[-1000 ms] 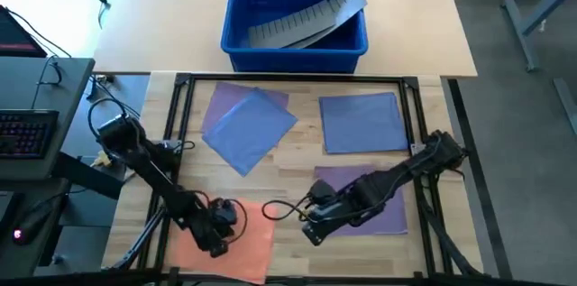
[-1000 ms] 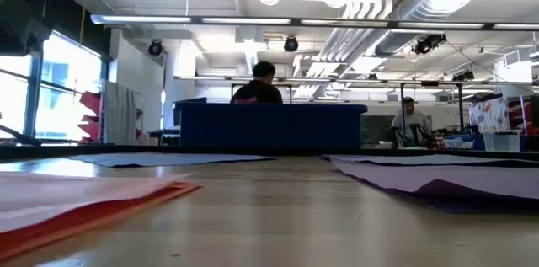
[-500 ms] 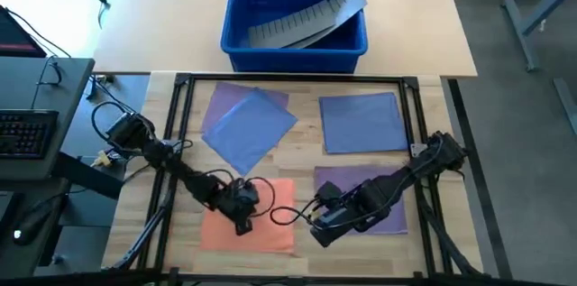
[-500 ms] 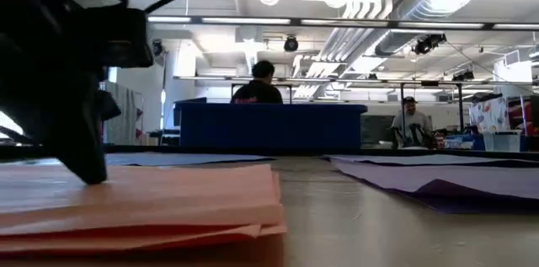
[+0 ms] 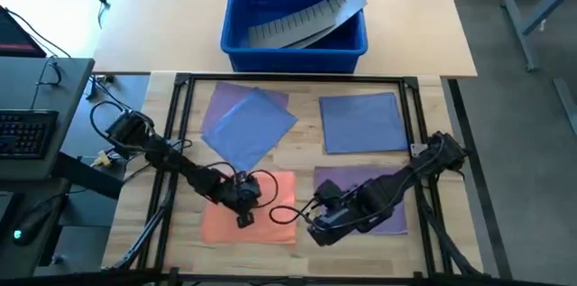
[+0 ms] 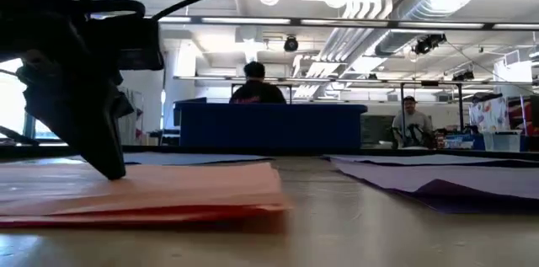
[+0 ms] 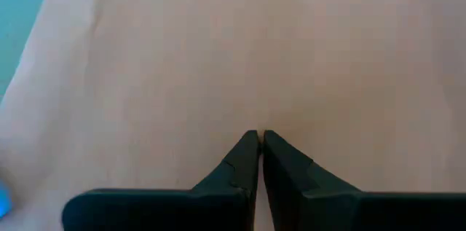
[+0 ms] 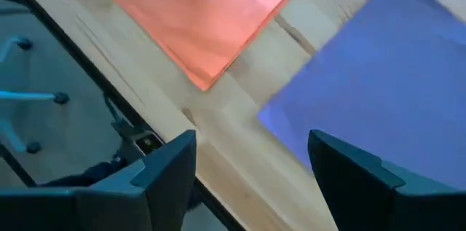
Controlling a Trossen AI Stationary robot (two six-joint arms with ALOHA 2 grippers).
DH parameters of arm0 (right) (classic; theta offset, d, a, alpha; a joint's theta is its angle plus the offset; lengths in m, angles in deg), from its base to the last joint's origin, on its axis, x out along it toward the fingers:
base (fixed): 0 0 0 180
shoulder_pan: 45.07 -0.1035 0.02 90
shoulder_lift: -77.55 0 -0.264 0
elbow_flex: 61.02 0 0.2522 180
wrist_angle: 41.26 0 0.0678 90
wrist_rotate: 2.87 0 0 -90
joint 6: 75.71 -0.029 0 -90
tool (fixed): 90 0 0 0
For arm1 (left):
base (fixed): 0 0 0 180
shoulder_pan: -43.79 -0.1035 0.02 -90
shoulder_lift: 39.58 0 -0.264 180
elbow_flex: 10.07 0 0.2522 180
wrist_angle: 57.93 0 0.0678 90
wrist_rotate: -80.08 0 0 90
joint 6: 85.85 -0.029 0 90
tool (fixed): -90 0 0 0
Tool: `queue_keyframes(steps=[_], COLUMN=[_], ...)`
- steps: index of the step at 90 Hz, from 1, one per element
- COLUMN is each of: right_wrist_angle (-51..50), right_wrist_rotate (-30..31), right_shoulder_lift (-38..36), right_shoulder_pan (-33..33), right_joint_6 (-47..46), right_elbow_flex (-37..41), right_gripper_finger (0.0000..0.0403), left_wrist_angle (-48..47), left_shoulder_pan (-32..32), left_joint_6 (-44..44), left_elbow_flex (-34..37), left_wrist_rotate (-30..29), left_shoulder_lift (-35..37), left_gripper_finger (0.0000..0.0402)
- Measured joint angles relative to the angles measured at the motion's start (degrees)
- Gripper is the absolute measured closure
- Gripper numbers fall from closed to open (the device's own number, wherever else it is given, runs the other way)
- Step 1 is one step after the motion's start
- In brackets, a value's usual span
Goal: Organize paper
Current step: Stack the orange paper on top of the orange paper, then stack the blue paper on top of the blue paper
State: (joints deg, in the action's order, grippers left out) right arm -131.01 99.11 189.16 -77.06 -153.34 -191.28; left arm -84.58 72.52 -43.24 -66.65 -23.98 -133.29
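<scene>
A: Several sheets out. Orange paper sits front centre of the table, purple sheet just right of it; blue sheet and a blue-over-purple pair lie further back, nearer the blue bin.

B: Which step are we on?

A: We read it as squaring up the orange stack. Left gripper has its fingers pressed together, tips down on the orange paper, near that sheet's middle in the high view.

B: Right side?

A: Right gripper hangs over the near-left corner of the purple sheet, fingers spread wide, nothing between them.

B: Next move?

A: We'd guess a flat push or drag, light pressure so the top orange sheet doesn't buckle. Then the right needs a lifted edge to grab; thin paper gives no lip.
</scene>
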Motion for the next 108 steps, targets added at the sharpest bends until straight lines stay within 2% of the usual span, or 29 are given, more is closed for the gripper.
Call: queue_keyframes(steps=[18, 26, 31, 35, 39, 43, 58, 68, 77, 85, 92, 101, 108], right_wrist_angle=[-0.08, -0.07, -0.03, -0.04, -0.07, -0.31, -9.28, -9.30, -2.23, 8.10, 18.48, 33.24, 43.61], right_wrist_rotate=[1.32, 1.14, -0.25, -3.94, -10.19, -13.64, -16.82, -19.89, -21.65, -22.70, -25.89, -34.74, -38.61], right_shoulder_lift=[-0.02, -0.02, -0.02, -0.02, -0.02, 0.02, 0.00, -0.08, 0.00, 0.00, 0.07, 0.09, 0.23], right_shoulder_pan=[3.84, 6.55, 8.76, 10.71, 12.89, 14.75, 22.22, 31.25, 39.98, 47.13, 52.59, 57.84, 60.55], right_joint_6=[3.13, 4.51, 5.24, 6.76, 10.00, 13.16, 27.14, 40.86, 52.28, 57.23, 58.46, 58.02, 54.10], right_elbow_flex=[-3.47, -4.59, -5.24, -5.64, -5.96, -6.30, -6.03, -0.91, 5.56, 11.89, 17.61, 25.06, 30.29], right_gripper_finger=[0.0156, 0.0156, 0.0156, 0.0156, 0.0156, 0.0156, 0.0156, 0.0156, 0.0156, 0.0156, 0.0156, 0.0156, 0.0156], left_wrist_angle=[-8.35, -9.96, -11.96, -14.68, -17.79, -21.55, -33.42, -38.51, -38.04, -35.71, -33.24, -29.45, -24.55], left_shoulder_pan=[-0.01, -0.40, -0.75, -1.18, -1.91, -3.04, -7.97, -13.24, -19.97, -26.37, -31.50, -36.25, -38.65], left_joint_6=[-2.72, -3.96, -3.64, -2.43, -0.26, 2.12, 6.05, 5.48, 2.21, 0.45, 0.29, -1.46, -3.71], left_elbow_flex=[-4.60, -6.77, -8.48, -9.82, -11.12, -12.36, -13.99, -13.80, -11.78, -8.21, -4.42, 0.57, 4.45], left_wrist_rotate=[-5.47, -5.94, -6.04, -6.34, -6.53, -5.76, -4.94, -5.77, -4.47, -1.57, 0.66, 2.67, 3.84], left_shoulder_lift=[5.31, 7.72, 9.55, 11.09, 12.45, 14.07, 19.96, 21.58, 21.35, 21.17, 20.89, 20.94, 20.90], left_gripper_finger=[0.0401, 0.0401, 0.0401, 0.0401, 0.0401, 0.0401, 0.0401, 0.0401, 0.0401, 0.0401, 0.0401, 0.0401, 0.0401])
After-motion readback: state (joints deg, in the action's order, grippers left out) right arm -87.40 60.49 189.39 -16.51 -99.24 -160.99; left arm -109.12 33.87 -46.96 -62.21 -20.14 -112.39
